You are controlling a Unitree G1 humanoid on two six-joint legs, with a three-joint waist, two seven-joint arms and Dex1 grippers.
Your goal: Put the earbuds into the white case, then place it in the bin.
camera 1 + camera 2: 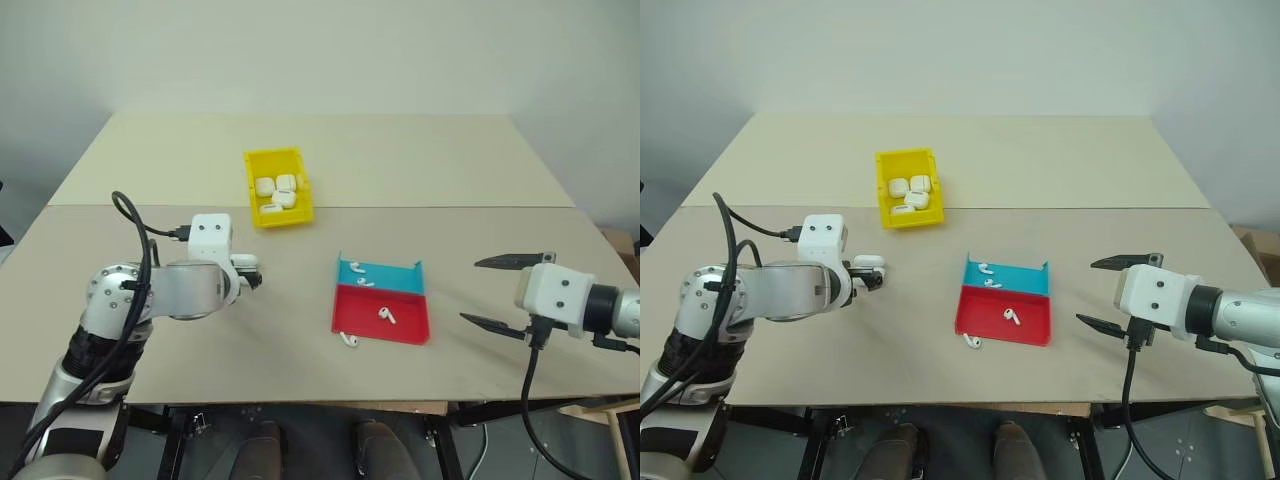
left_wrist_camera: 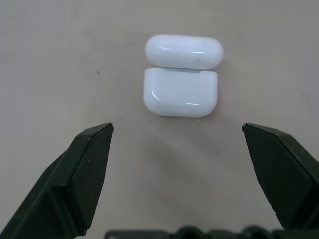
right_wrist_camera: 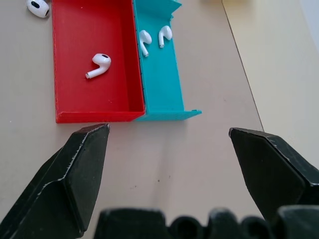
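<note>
A: Case (image 2: 181, 79) first, I'd say. The left hand (image 2: 177, 130) hovers just short of the white case with its black fingers spread wide and nothing between them, so the step in hand looks like the reach for the case.

B: And the right hand (image 1: 500, 293)?

A: Also wide open and empty, well off to the right of the red-and-blue tray (image 1: 381, 323), pointing toward it.

B: Where do the task's things sit, taking the tray as the mark?

A: The white case lies on the surface (image 1: 300, 300) well to the tray's left. Two earbuds (image 3: 153, 39) lie in the tray's blue part, one in the red part, and one on the surface touching or just beside the tray's near left corner. The yellow bin (image 1: 278, 186) stands beyond the tray and to its left, already holding several white cases.

B: How does the case look?

A: Glossy, rounded, white. Its lid seems hinged open, though I can't tell for sure.

B: Next move?

A: Probably centring the fingers on the case's body and closing gently; it looks slippery.
</note>
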